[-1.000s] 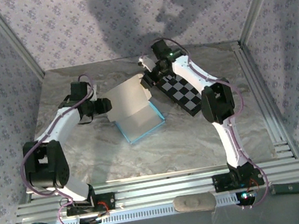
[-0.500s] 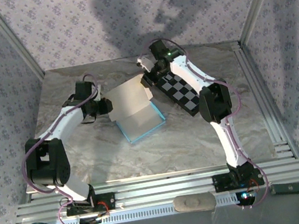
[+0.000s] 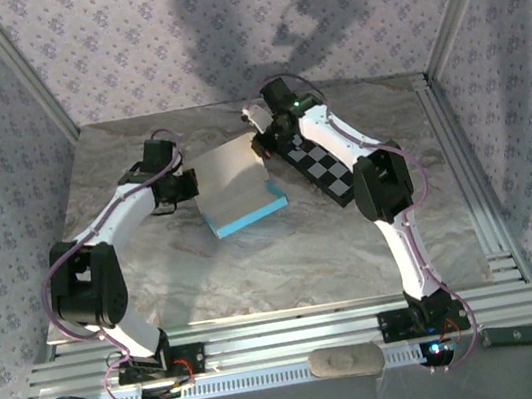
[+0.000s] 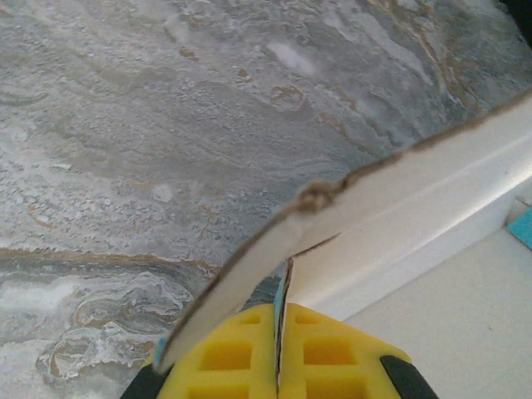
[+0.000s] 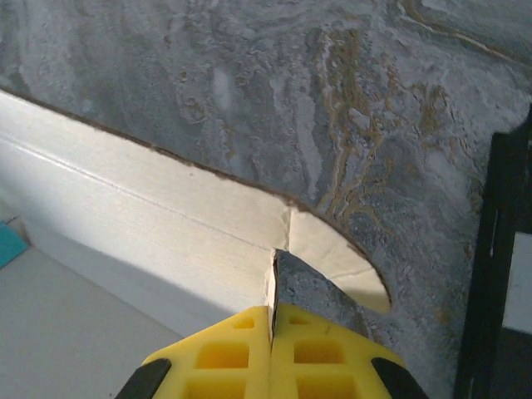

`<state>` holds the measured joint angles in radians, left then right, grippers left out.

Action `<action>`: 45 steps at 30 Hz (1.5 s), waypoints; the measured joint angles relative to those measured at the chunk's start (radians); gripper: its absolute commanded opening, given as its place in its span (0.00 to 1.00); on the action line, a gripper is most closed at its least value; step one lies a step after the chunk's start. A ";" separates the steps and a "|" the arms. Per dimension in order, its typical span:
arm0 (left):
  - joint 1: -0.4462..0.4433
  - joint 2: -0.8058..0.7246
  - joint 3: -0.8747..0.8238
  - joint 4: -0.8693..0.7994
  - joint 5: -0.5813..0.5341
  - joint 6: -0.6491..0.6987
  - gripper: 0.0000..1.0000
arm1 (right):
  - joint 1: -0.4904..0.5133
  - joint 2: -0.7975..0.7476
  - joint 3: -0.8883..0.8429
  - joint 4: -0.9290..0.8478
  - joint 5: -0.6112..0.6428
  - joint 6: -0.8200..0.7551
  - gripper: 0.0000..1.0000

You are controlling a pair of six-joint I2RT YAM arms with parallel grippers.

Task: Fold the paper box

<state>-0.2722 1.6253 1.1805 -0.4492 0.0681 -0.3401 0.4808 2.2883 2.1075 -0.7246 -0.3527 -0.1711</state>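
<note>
Since a second ago, the near side of the paper box has drawn in toward the raised white flap, and its turquoise front now shows. Both arms have pressed in closer and brought their fingers together.

The thin cardboard paper box (image 3: 237, 189) is white on top, with a turquoise-blue strip along its near side. It lies on the grey marble-patterned table (image 3: 287, 267), about the middle of the far half and well back from the near edge.

The left gripper (image 3: 189, 183) meets the box at its left side. Seen from the left wrist, its yellow pads (image 4: 229, 356) are clamped together on the edge of a thin, curved cardboard tab.

The right gripper (image 3: 260, 144) meets the box at its far right corner. Seen from the right wrist, its yellow pads (image 5: 224, 353) pinch the edge of a white flap with a rounded tab.

A flat black-and-white checkerboard (image 3: 326, 165) lies just beside the box on the right, toward the table's far right corner, partly under the right arm.
</note>
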 measured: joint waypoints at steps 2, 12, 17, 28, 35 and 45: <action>-0.015 0.000 0.001 -0.003 -0.041 -0.027 0.00 | 0.017 -0.038 -0.068 0.043 0.046 0.045 0.00; -0.082 0.000 0.006 -0.011 -0.217 -0.132 0.00 | 0.125 -0.230 -0.351 0.238 0.329 0.264 0.00; -0.097 -0.016 0.006 -0.005 -0.253 -0.188 0.00 | 0.178 -0.298 -0.459 0.322 0.479 0.412 0.00; -0.101 -0.061 -0.027 0.078 -0.286 -0.364 0.00 | 0.275 -0.336 -0.547 0.413 0.727 0.694 0.00; -0.101 -0.066 -0.122 0.186 -0.271 -0.428 0.00 | 0.306 -0.364 -0.590 0.440 0.790 0.815 0.00; -0.107 -0.198 -0.351 0.399 -0.263 -0.458 0.00 | 0.351 -0.419 -0.789 0.641 0.844 0.875 0.00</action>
<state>-0.3790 1.4269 0.8291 -0.0505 -0.1947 -0.7982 0.8314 1.8690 1.3182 -0.0837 0.4915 0.7044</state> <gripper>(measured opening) 0.053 0.058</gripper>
